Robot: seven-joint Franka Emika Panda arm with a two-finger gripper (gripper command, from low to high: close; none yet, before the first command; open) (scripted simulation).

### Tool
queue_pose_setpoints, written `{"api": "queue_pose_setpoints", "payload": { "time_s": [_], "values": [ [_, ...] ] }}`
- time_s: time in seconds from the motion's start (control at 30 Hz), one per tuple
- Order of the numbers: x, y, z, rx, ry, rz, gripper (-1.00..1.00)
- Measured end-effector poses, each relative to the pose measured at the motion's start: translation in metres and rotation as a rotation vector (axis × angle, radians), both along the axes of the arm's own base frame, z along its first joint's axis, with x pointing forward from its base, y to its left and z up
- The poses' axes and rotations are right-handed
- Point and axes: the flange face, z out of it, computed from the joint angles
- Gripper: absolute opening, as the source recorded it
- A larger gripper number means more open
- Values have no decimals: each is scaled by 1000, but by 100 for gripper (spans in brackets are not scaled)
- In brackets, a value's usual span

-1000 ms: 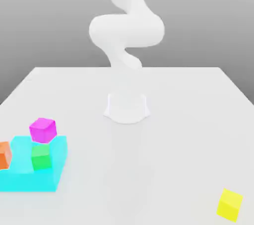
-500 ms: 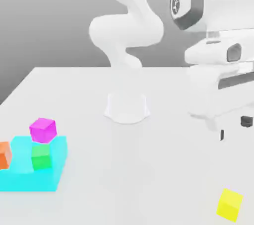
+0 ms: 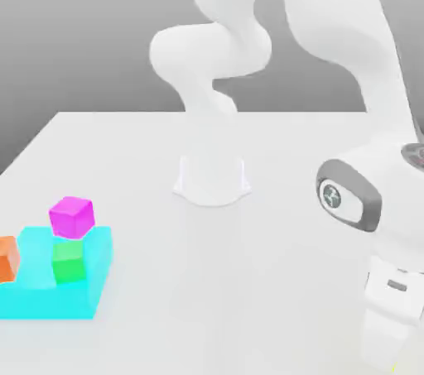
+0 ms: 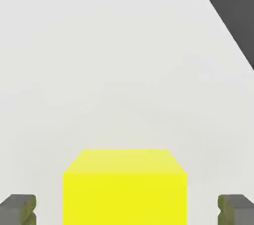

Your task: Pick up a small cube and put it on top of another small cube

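A yellow cube (image 4: 124,187) sits on the white table (image 4: 124,60), between my two dark fingertips (image 4: 19,208). My gripper (image 4: 127,210) is open, its fingers standing clear of the cube on either side. In the exterior view my arm's wrist (image 3: 389,307) hangs low at the right front corner and covers the spot where the cube lies. A magenta cube (image 3: 72,217), a green cube (image 3: 68,261) and an orange cube (image 3: 7,257) are at the exterior view's left.
The three left cubes sit on or in a cyan stepped block (image 3: 50,290); the magenta one is just above the green one. The arm's round base (image 3: 212,179) stands mid-table. The table's edge (image 4: 223,25) runs near the yellow cube.
My arm has swung in and down to the exterior view's right front. Its hand has dropped over the yellow cube, hiding it there. The cubes at the left have not moved.
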Motion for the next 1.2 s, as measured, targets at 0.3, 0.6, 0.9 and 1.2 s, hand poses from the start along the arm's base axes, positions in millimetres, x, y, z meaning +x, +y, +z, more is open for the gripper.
{"api": "queue_pose_setpoints", "payload": {
  "time_s": [0.3,0.6,0.9,1.2],
  "values": [
    [3,-10,54,-6,-2,-17,-100],
    [27,-236,122,-76,-32,-429,-100],
    [-78,-457,171,-15,-3,-933,-100],
    [-92,-472,115,4,2,-977,100]
  ]
}}
